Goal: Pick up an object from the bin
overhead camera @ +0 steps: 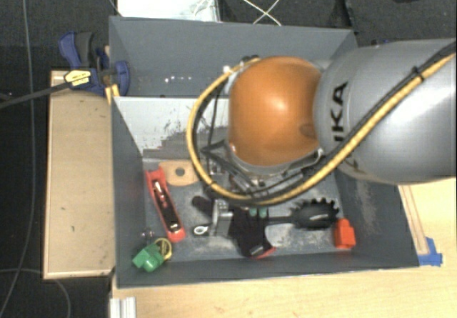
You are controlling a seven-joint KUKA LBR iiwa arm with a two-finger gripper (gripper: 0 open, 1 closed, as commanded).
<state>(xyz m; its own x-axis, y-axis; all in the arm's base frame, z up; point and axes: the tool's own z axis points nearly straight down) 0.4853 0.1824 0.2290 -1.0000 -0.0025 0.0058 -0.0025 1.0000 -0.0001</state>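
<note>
Camera view from above: reaching from the right into the grey metal bin (pixel 136 131), with the hand (pixel 230 224) tucked beneath the orange dome-shaped wrist cover (pixel 275 109). Cannot tell how far open, nor whether gripping anything. Directly below the cover, at the hand: a black floppy piece with a red edge (pixel 251 239), lying on the bin floor. Left of the cover's lower rim, a small silver metal loop (pixel 202 229); farther left, a long flat red tool (pixel 164 202), a tan wooden disc (pixel 178 172) and a green block with a yellow ring (pixel 150 258). Below-right of the cover, a black toothed brush (pixel 314 215) and a small orange block (pixel 344 234).
</note>
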